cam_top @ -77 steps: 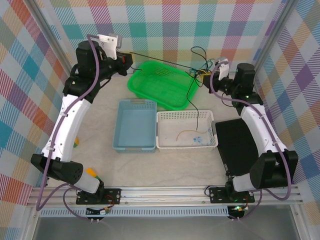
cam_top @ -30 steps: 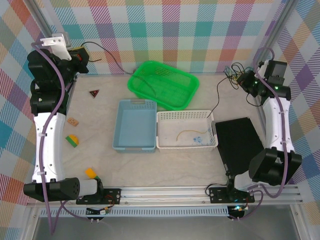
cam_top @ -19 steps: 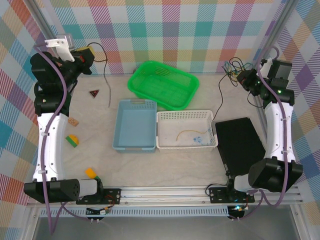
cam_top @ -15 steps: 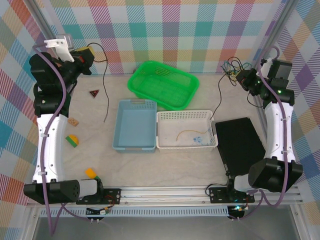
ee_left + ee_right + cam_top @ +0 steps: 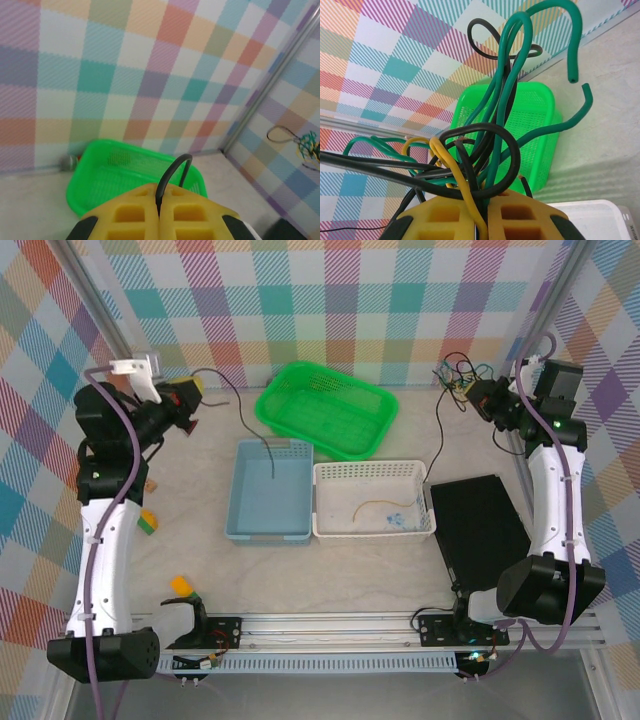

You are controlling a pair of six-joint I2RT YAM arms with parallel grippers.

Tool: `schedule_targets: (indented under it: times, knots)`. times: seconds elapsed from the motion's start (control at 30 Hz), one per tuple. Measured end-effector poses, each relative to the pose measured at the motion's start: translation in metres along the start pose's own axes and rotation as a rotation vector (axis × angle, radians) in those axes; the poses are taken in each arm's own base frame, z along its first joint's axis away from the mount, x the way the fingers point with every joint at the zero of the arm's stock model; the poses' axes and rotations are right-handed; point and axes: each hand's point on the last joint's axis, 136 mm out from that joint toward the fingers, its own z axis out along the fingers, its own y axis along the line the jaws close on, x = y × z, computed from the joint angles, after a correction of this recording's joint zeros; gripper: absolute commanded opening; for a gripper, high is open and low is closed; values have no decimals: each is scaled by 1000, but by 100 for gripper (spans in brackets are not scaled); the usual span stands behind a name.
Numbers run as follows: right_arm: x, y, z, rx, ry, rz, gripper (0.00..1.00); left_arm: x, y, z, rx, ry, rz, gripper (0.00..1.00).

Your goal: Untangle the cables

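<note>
The left arm (image 5: 100, 520) stands tall along the table's 9 o'clock edge, its wrist bent toward the middle, so the left gripper (image 5: 186, 398) sits high at about 10 o'clock. In the left wrist view its yellow fingers (image 5: 132, 212) are pressed together on a black cable (image 5: 165, 174), which loops up out of the seam between them. Seen from above, that cable arcs away from the gripper toward 3 o'clock and then drops, its free end over the inside of the blue bin (image 5: 268, 536) — whether it touches the floor I cannot tell. The right arm (image 5: 555, 490) reaches up along the 3 o'clock edge, with the right gripper (image 5: 482, 395) raised at about 2 o'clock and pointing toward 9 o'clock. Its yellow fingers (image 5: 442, 215) are clamped on a tangle of cables (image 5: 485, 145): green cable strands (image 5: 517, 55) fan upward, black loops knot around them, and a yellow cable (image 5: 447, 160) curls through the knot. One black strand (image 5: 437, 435) hangs from the tangle toward 6 o'clock, ending beside the right end of the white basket (image 5: 372, 472). The green basket (image 5: 300, 420) sits askew at 12 o'clock, just beyond the other two. The white basket, just at 3 o'clock of the blue bin, holds a short tan-yellow cable (image 5: 372, 505) and a small pale blue bit (image 5: 400, 520). A black mat (image 5: 480, 530) lies at 3 o'clock of the white basket.
</note>
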Motion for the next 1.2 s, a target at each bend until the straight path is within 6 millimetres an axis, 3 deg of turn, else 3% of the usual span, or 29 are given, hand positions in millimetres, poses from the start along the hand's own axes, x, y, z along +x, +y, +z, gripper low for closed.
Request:
schedule_targets:
  times: [0.03, 0.07, 0.1, 0.13, 0.17, 0.27, 0.37, 0.5, 0.63, 0.77, 0.87, 0.97, 1.2]
  knots:
    - [2, -1, 1, -1, 5, 2, 0, 12, 1, 2, 12, 26, -17, 0]
    - [4, -1, 3, -3, 13, 4, 0, 24, 3, 4, 24, 53, -34, 7]
    - [6, -2, 4, -3, 19, 5, 0, 34, 4, 6, 33, 74, -46, 26]
    - [8, -1, 5, -5, 25, 2, 0, 45, 5, 8, 42, 100, -67, 54]
    - [11, 0, 7, -8, 32, -8, 0, 56, 5, 9, 53, 126, -85, 72]
    - [26, 16, 15, -43, 77, -74, 0, 81, 0, 10, 89, 191, -125, 87]
    - [50, 42, 26, -100, 151, -168, 0, 87, -8, 2, 100, 207, -125, 97]
    - [77, 79, 35, -186, 220, -282, 0, 80, -16, -13, 87, 188, -93, 100]
    - [105, 103, 42, -234, 268, -370, 0, 75, -26, -16, 128, 192, -94, 99]
    - [122, 121, 47, -279, 276, -434, 0, 82, -39, -13, 224, 195, -149, 97]
    - [127, 126, 53, -299, 254, -463, 0, 101, -49, -11, 298, 211, -193, 99]
    - [132, 131, 60, -309, 222, -504, 0, 113, -69, -9, 384, 230, -205, 99]
    - [165, 157, 74, -392, 164, -661, 0, 118, -121, 2, 555, 251, -193, 99]
